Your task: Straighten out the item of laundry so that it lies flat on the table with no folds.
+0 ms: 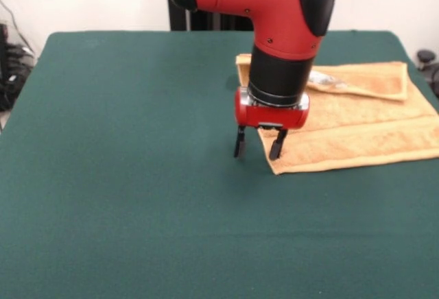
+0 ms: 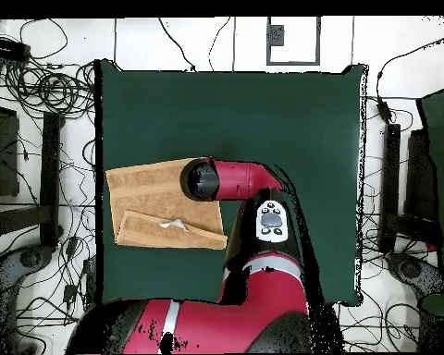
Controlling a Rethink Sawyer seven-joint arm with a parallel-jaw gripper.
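The tan-orange towel [image 1: 357, 124] lies on the right side of the green table [image 1: 137, 189] in the front view. Its far edge is folded over into a strip [image 1: 363, 78], with a white tag [image 1: 328, 79] showing. My gripper [image 1: 258, 143] is open and empty, pointing down at the towel's near left corner. One finger is over the towel's edge and the other is over bare cloth. In the overhead view the towel [image 2: 152, 189] lies at the table's [image 2: 290, 111] left edge, and the arm's wrist [image 2: 203, 179] hides the gripper.
The towel reaches the table's right edge in the front view. Cables and equipment [image 2: 41, 92] lie on the floor around the table. The red arm [image 2: 249, 176] reaches over the towel's inner end from the robot base [image 2: 226, 324].
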